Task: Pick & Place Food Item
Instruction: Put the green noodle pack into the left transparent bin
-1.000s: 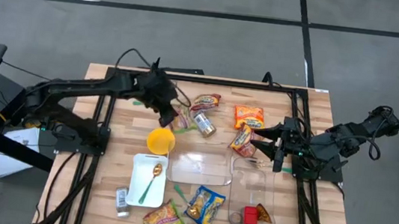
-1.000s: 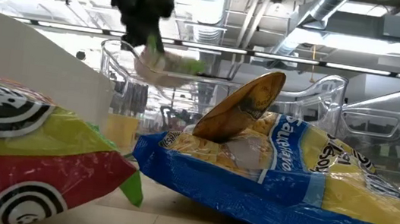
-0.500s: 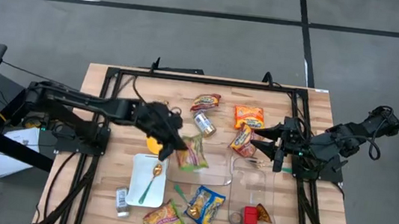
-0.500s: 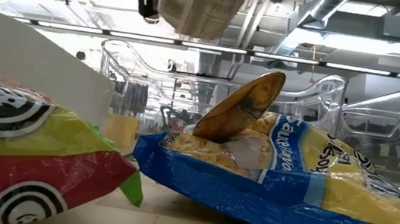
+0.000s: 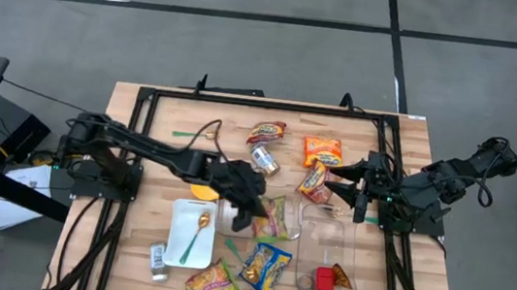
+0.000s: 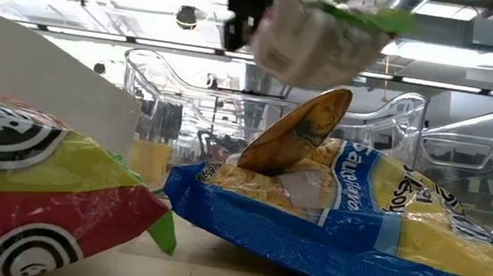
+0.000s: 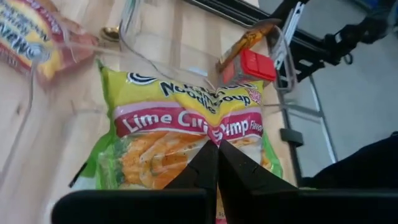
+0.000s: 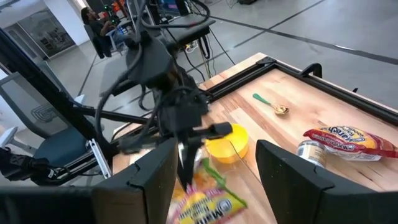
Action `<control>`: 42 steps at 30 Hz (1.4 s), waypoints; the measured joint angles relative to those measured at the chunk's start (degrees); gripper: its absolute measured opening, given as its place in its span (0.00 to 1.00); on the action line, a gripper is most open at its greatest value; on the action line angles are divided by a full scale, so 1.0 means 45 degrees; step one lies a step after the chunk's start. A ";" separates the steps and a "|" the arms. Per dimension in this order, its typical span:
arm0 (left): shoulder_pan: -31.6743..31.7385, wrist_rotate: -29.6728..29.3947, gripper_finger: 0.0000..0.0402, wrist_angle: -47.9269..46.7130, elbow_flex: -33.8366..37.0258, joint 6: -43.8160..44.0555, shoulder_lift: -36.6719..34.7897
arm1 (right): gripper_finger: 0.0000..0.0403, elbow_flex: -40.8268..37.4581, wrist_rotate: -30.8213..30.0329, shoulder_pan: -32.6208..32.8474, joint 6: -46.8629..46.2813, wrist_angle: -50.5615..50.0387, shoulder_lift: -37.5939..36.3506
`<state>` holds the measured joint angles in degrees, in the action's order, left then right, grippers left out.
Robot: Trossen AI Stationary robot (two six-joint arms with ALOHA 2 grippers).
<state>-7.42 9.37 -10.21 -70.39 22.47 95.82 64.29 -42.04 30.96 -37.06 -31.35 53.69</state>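
My left gripper (image 5: 249,210) is shut on a green and yellow noodle soup packet (image 5: 273,219). It holds the packet in the air over a clear container (image 5: 294,229) near the table's middle. The packet also shows in the left wrist view (image 7: 186,130) and high up in the low view (image 6: 320,36). My right gripper (image 5: 335,189) is open and empty at the table's right, its fingers pointing toward the middle. In the right wrist view (image 8: 214,180) it looks at the left arm and the packet (image 8: 205,206). My left gripper pinches the packet's printed face near its middle (image 7: 214,138) between its two fingers, and the wrapper puckers toward the pinch. The fingers slant down from the table's left. The packet hangs tilted, lifted clear of the table (image 6: 320,36).
A yellow bowl (image 5: 201,190), a white tray with a gold spoon (image 5: 179,243), a blue chip bag (image 5: 266,267) and a red and yellow packet (image 5: 211,283) lie nearby. A second clear container (image 5: 311,239) holds a red item. A can (image 5: 264,161) and several packets lie farther back.
My left gripper has carried the noodle packet from the far left, beyond the yellow bowl, toward the near edge and the right, to above the clear container. The packet stays clear of the table and swings along with it.
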 joint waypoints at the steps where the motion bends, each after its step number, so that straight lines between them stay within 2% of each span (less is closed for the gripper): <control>1: 0.0036 0.0009 0.00 -0.0067 -0.0243 -0.0208 0.0265 | 0.52 0.0000 0.0000 0.0000 -0.0002 0.0005 -0.0002; 6: 0.0302 0.0331 0.00 -0.0314 -0.0948 -0.0762 0.1372 | 0.52 0.0000 0.0000 0.0001 -0.0004 -0.0029 -0.0004; 14: 0.0706 0.0356 0.00 -0.0323 -0.0932 -0.1498 0.1991 | 0.52 0.0000 0.0000 0.0000 -0.0005 -0.0039 0.0000; 25: 0.1083 0.0853 0.00 -0.0276 -0.0912 -0.1320 0.2550 | 0.52 0.0000 0.0000 0.0003 -0.0205 -0.0413 0.0000; 42: 0.1160 0.1275 0.00 0.1048 -0.0825 -0.1332 0.3781 | 0.52 0.0000 -0.0005 0.0000 -0.0248 -0.0699 -0.0001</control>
<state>-2.20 15.11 -5.49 -74.11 16.48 112.83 64.29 -42.06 30.96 -38.17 -34.50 53.69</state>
